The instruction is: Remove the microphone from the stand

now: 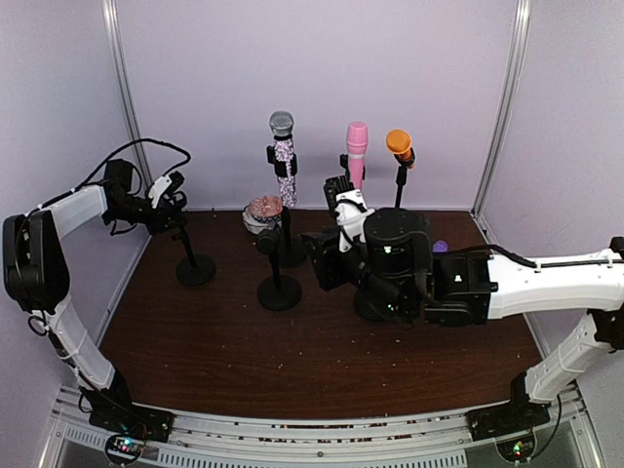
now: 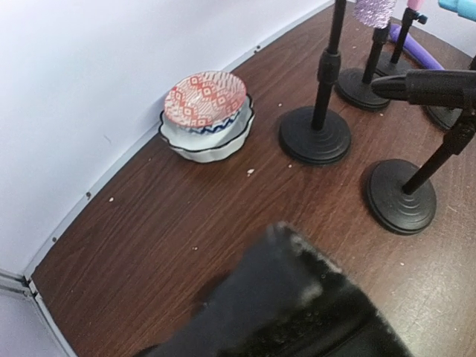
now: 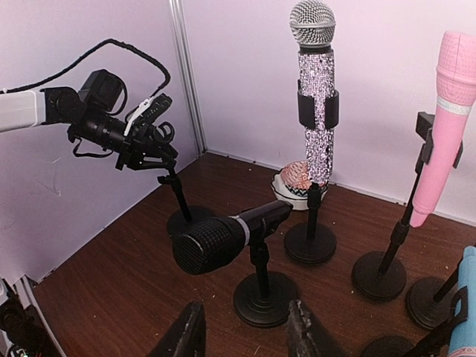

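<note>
The left pincer (image 1: 168, 198) is being read as being at the clip (image 2: 297, 309) at the top of the leftmost stand (image 1: 188, 249), well to the left of the stack of bowls (image 1: 261, 210). It cannot be told whether a microphone is being held there, or whether the clip has one in it. The step in hand is judged to be the approach. The microphone is best drawn along the line of the clip's opening, slowly, so that the light stand is not being dragged or tipped toward the bowls. The right pincer (image 3: 245, 326) is being held with its fingers apart and nothing between them. It is pointed at a black microphone (image 3: 216, 242) lying level on a short stand (image 3: 262, 286) just in front of the bowls. Just right of the bowls a glittered microphone (image 3: 318, 111) is being carried upright on its stand, with a pink one (image 3: 446, 126) and an orange one (image 1: 399, 144) farther right. The counter (image 1: 322, 361) is dark wood-grain, speckled with pale crumbs — judged hard and fairly slick, so a stand's base may slide rather than catch. Pale lilac walls (image 1: 390, 78) are closing in behind the bowls and to either side.
</note>
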`<state>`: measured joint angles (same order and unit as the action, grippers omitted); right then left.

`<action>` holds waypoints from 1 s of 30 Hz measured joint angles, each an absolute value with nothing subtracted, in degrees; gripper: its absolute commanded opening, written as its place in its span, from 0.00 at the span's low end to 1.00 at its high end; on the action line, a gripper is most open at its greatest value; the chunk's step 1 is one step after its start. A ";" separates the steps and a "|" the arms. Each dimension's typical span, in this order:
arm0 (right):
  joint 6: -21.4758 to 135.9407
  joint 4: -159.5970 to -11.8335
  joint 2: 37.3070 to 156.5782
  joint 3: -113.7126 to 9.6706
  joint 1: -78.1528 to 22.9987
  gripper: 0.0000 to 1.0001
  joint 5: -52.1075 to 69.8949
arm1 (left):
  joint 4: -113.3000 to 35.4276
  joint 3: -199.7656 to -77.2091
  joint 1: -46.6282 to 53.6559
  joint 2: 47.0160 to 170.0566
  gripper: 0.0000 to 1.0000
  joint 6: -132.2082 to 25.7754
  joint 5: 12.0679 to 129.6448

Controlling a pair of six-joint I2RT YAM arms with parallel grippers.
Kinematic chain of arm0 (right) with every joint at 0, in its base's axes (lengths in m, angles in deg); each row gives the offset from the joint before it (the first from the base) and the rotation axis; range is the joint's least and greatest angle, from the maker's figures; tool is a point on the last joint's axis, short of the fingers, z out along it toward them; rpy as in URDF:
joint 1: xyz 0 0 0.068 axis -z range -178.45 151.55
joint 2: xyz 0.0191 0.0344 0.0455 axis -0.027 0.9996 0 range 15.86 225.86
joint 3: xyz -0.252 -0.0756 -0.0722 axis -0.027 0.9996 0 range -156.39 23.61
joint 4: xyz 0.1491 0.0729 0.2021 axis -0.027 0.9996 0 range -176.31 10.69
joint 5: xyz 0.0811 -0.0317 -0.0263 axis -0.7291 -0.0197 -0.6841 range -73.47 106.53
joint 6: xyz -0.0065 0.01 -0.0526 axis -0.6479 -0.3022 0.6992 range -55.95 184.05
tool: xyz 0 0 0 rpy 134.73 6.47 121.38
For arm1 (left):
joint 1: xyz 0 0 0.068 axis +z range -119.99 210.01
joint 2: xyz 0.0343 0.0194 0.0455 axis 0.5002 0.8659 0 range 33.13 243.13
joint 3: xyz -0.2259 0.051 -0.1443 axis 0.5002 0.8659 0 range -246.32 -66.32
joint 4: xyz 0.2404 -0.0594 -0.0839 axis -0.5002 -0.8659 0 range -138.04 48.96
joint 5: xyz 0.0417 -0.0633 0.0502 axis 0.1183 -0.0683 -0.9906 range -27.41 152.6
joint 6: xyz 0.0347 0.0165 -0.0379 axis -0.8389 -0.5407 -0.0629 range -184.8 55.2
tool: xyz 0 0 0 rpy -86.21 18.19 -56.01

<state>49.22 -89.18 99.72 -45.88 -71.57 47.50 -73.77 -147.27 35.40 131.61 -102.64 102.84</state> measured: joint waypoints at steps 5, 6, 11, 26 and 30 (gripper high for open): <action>48.95 -87.90 102.03 -49.20 -71.11 0.75 47.82 | -72.48 -147.13 35.77 131.83 0.71 -102.49 99.52; 49.00 -87.39 102.86 -50.30 -71.00 0.79 47.93 | -71.61 -146.87 35.99 131.83 0.75 -102.29 98.67; 49.98 -84.92 108.20 -56.70 -70.65 1.00 48.52 | -70.19 -143.62 36.84 129.77 0.89 -101.33 96.05; 52.15 -69.36 132.63 -85.03 -69.93 0.83 54.29 | -77.75 -135.92 36.84 107.30 0.98 -94.77 91.33; 51.82 -65.08 135.74 -86.51 -68.73 0.71 55.84 | -79.54 -135.11 36.84 103.08 0.98 -93.33 93.45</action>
